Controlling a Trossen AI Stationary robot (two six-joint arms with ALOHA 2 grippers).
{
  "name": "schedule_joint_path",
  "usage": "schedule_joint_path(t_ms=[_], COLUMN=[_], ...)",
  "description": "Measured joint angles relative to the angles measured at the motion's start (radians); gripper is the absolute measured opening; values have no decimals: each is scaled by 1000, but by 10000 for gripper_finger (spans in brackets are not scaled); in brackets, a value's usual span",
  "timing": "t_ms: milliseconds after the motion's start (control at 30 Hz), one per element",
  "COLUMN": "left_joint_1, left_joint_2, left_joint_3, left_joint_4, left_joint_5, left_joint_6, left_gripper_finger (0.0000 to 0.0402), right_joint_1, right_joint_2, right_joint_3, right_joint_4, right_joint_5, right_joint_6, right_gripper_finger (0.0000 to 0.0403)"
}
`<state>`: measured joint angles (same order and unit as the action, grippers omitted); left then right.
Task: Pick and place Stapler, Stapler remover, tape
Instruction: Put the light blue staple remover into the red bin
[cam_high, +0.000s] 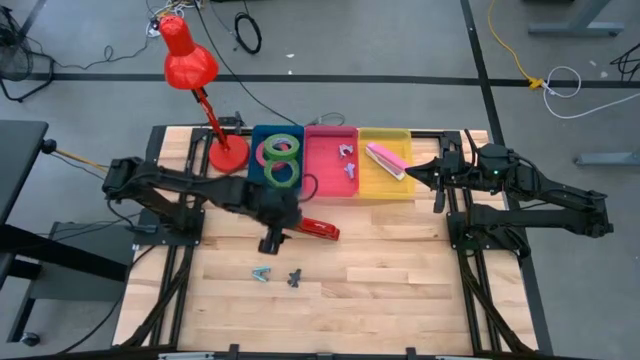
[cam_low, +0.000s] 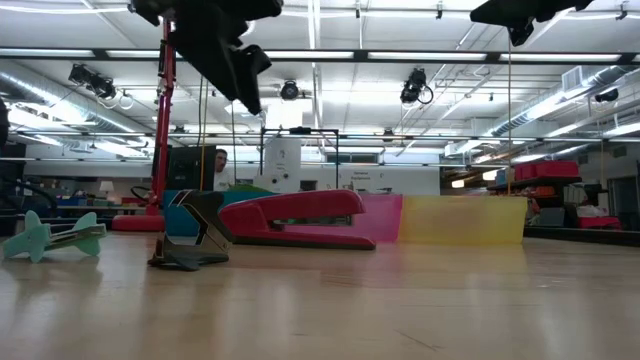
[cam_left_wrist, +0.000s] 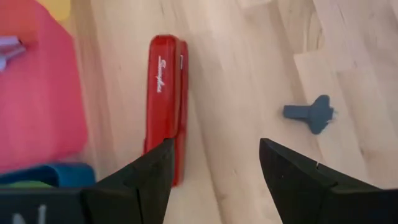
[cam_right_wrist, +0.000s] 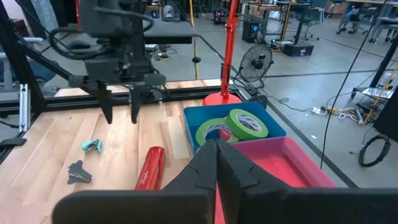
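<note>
A red stapler (cam_high: 320, 230) lies flat on the wooden table in front of the bins; it also shows in the left wrist view (cam_left_wrist: 165, 93). My left gripper (cam_high: 272, 240) hangs open above the table just left of the stapler, touching nothing. A dark staple remover (cam_high: 295, 277) and a light teal one (cam_high: 261, 274) lie nearer the front edge. Tape rolls (cam_high: 281, 162), green and pink, lie in the blue bin (cam_high: 258, 140). My right gripper (cam_high: 410, 172) is shut and empty over the right end of the yellow bin (cam_high: 385, 185).
A pink bin (cam_high: 330, 180) holds staple removers (cam_high: 347, 160), and the yellow bin holds a pink stapler (cam_high: 385, 160). A red desk lamp (cam_high: 195, 75) stands on its base (cam_high: 228, 155) left of the blue bin. Bare wood lies to the front right.
</note>
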<state>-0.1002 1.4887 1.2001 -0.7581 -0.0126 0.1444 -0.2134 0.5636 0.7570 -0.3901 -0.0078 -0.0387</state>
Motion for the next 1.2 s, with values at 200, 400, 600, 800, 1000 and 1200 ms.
schedule_joint_path(t_ms=[200,400,600,800,1000,1200], left_joint_1=[-124,-223,-276,-311,-355,-434], left_joint_2=[2,2,2,2,2,1], left_joint_3=[-9,-48,-180,-277,-291,-291], left_joint_4=[-3,-2,76,162,138,133], left_joint_5=[-79,-158,-203,-200,-116,-72], left_joint_6=[-95,-145,-272,-364,-447,-504], left_gripper_finger=[236,236,236,236,236,236], right_joint_1=[0,0,0,0,0,0], right_joint_2=[0,0,0,0,0,0], right_joint_3=[0,0,0,0,0,0], right_joint_4=[0,0,0,0,0,0], right_joint_5=[0,0,0,0,0,0], right_joint_6=[0,0,0,0,0,0], right_gripper_finger=[9,9,9,9,9,9])
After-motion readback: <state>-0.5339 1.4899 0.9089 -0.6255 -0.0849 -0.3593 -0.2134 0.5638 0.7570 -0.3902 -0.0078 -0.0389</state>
